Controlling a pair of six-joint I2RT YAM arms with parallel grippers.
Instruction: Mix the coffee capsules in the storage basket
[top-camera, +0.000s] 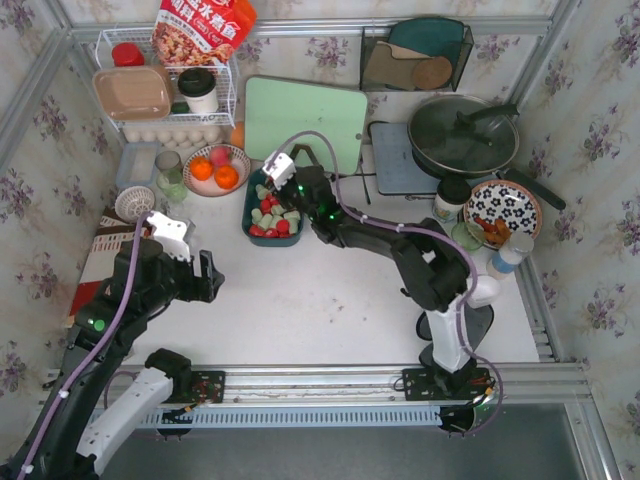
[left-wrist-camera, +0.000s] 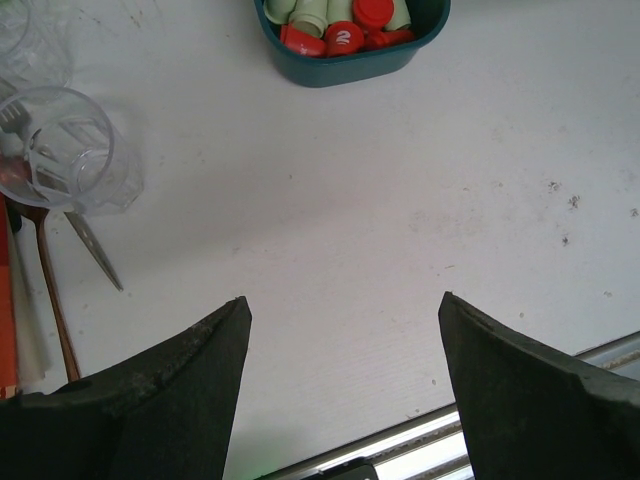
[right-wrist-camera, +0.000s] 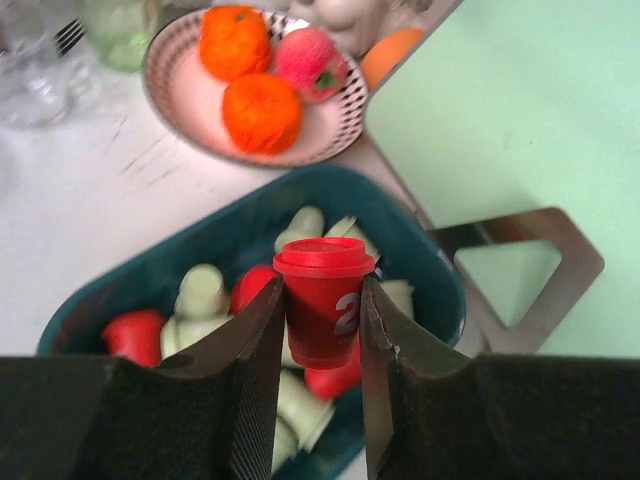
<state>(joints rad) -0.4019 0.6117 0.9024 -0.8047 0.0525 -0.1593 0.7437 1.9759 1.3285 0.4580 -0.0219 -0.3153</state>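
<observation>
The storage basket (top-camera: 248, 214) is a dark teal tub left of centre on the table, holding several red and pale green coffee capsules (top-camera: 268, 216). My right gripper (right-wrist-camera: 320, 300) is shut on a red capsule (right-wrist-camera: 323, 300) marked "2", held upright above the basket (right-wrist-camera: 420, 270) and the capsules lying in it (right-wrist-camera: 200, 295). In the top view the right gripper (top-camera: 285, 196) hangs over the basket. My left gripper (left-wrist-camera: 342, 305) is open and empty above bare table, near the front left (top-camera: 205, 275). The basket's near end (left-wrist-camera: 350, 65) shows at the top of the left wrist view.
A bowl of oranges and a peach (top-camera: 216, 168) stands just left of the basket, a green cutting board (top-camera: 305, 120) behind it. Clear glasses (left-wrist-camera: 70, 150) and cutlery lie at the left. A white wire rack (top-camera: 165, 95), a pan (top-camera: 462, 135) and a patterned plate (top-camera: 502, 212) stand further off.
</observation>
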